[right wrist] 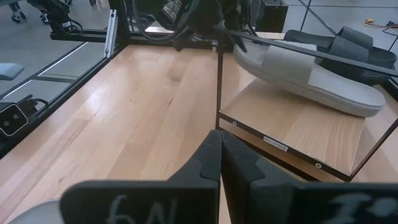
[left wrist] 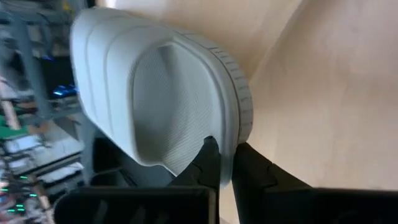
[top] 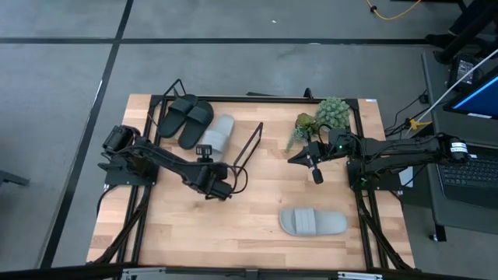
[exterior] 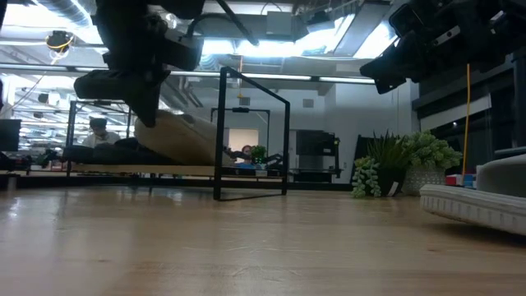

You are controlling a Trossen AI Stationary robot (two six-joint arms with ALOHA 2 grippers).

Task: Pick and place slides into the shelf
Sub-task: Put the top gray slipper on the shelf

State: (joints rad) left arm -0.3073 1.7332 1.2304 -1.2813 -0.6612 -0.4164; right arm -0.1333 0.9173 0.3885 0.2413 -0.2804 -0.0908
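Observation:
The shelf (top: 243,138) stands at the table's far left, a light board in a black wire frame (exterior: 253,136). Two black slides (top: 185,118) lie side by side on its board. A grey slide (top: 218,132) sits beside them, tilted, with its far end (right wrist: 367,102) down on the board (right wrist: 298,127). My left gripper (top: 208,154) is shut on its raised near end. A second grey slide (top: 313,222) lies flat on the table at the near right. My right gripper (top: 315,173) hovers shut over the table's right half, touching nothing. My left gripper (left wrist: 225,152) pinches the grey slide by the rim of its sole (left wrist: 231,134), at the end nearest the strap. The fingers come from the table's near side. That end is lifted (right wrist: 245,55); the other end rests on the shelf board, so the slide slants down away from the fingers.
A small potted plant (top: 323,117) stands at the table's far right, just behind my right gripper. The shelf's wire end loop (right wrist: 219,81) rises between the two arms. Bare wood lies across the table's middle and near left (top: 194,233).

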